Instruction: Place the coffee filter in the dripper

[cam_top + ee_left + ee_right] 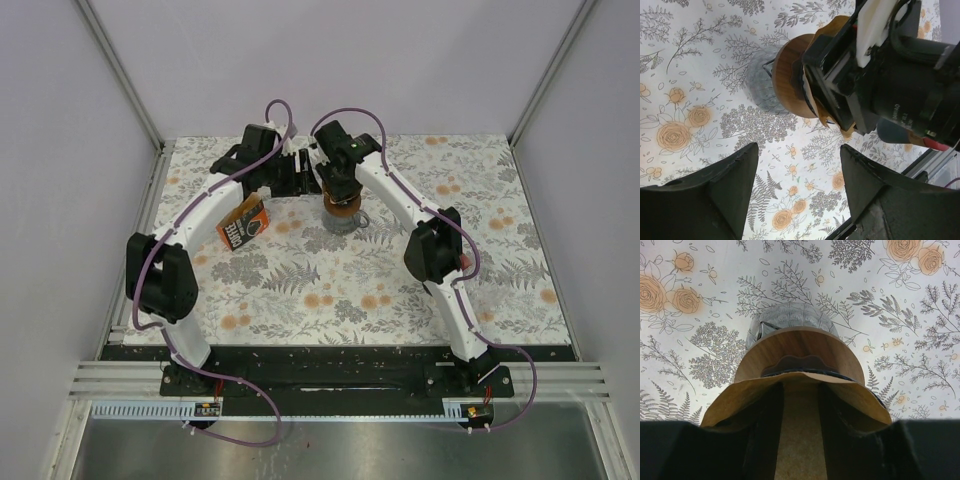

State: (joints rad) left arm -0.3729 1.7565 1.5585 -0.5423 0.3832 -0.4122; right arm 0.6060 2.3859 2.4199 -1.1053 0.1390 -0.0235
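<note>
Coffee filter [740, 397] held in right pincer [799, 440], at dripper [800, 347] mouth.

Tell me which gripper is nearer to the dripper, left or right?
Right. The right gripper hangs directly above the dripper, holding the coffee filter over its mouth. The left gripper is open beside it, not touching.

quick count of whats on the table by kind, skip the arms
glass dripper with wooden collar: 1
brown paper coffee filter: 1
orange and black packet: 1
dark item with a red end: 1
total: 4
</note>
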